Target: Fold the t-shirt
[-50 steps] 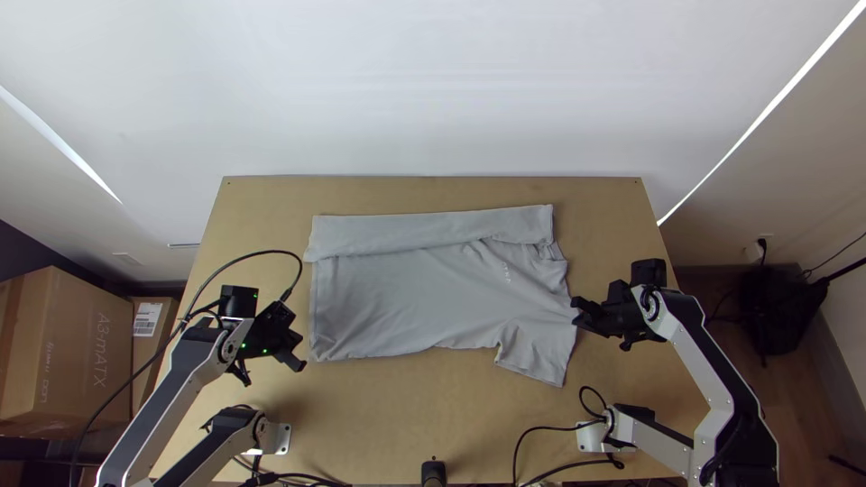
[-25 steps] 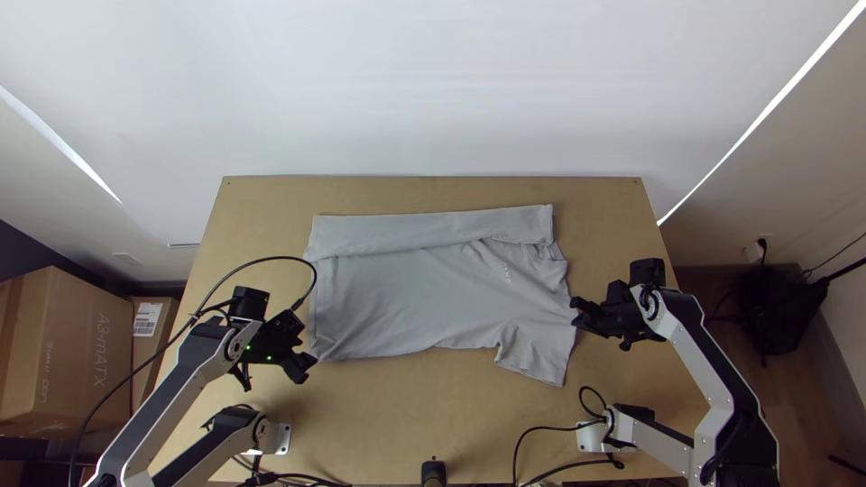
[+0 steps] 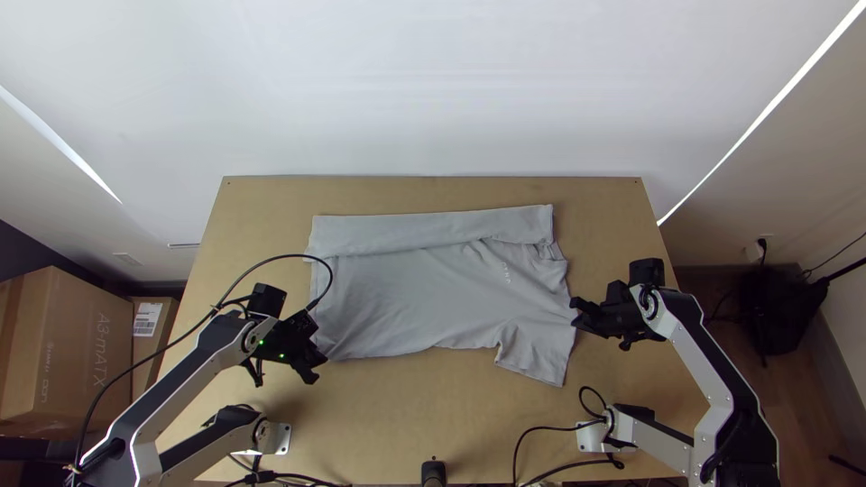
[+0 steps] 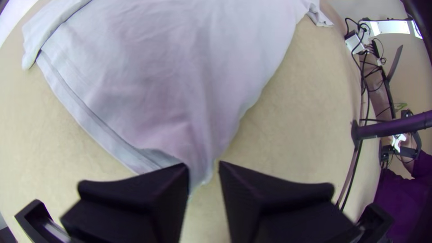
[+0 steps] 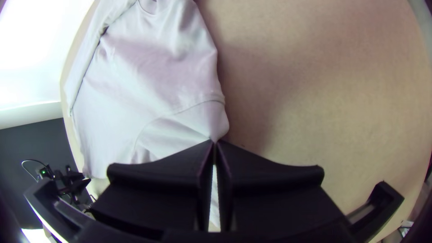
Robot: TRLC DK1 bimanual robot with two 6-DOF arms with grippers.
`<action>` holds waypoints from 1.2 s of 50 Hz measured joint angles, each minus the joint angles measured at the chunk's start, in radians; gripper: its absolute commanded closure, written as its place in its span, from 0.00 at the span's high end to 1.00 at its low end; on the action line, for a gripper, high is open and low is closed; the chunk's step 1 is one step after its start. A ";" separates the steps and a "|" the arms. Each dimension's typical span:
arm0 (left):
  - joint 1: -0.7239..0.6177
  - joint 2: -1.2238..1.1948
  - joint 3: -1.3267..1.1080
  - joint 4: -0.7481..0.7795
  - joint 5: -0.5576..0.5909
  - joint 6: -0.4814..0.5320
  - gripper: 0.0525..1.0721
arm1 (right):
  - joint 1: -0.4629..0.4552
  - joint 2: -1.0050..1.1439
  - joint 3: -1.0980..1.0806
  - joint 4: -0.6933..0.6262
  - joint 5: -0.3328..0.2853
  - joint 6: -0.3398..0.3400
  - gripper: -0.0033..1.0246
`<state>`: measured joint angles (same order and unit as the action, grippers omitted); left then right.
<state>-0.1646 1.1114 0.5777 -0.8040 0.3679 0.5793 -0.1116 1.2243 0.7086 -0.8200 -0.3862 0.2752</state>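
The grey t-shirt (image 3: 406,298) lies spread on the table, its far long side folded over in a strip and one short sleeve pointing toward the near edge. My left gripper (image 3: 317,364) is at the near left hem corner. In the left wrist view, the t-shirt (image 4: 180,81) has that corner between the parted fingers of my left gripper (image 4: 204,173), with a gap beside the cloth. At the shirt's right side stands my right gripper (image 3: 577,314). In the right wrist view, my right gripper (image 5: 214,148) is shut on the t-shirt (image 5: 157,90) near the sleeve seam.
Bare wooden table (image 3: 406,406) lies in front of the shirt. Black cables (image 3: 550,442) run by the near edge, beside a small black device (image 3: 434,473). Cardboard boxes (image 3: 68,347) stand off the table's left, a black bag (image 3: 776,307) off its right.
My left gripper has moved right, from beside the shirt to its near left corner. The right gripper and the shirt look unmoved.
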 measured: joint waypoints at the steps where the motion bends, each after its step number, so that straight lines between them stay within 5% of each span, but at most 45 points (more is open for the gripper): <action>1: 0.000 -0.006 -0.002 0.000 0.004 0.000 0.02 | 0.000 0.000 0.000 -0.003 0.000 0.000 0.03; 31: 0.310 -0.066 0.016 -0.107 0.036 0.162 0.02 | -0.125 0.085 0.113 -0.182 -0.026 -0.106 0.03; 60: 0.276 0.137 0.392 -0.011 0.059 -0.086 0.02 | 0.037 0.318 0.512 -0.321 -0.060 -0.097 0.03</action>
<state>0.1112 1.2488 0.9699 -0.8154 0.4267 0.4931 -0.0750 1.5421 1.2205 -1.1408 -0.4458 0.1783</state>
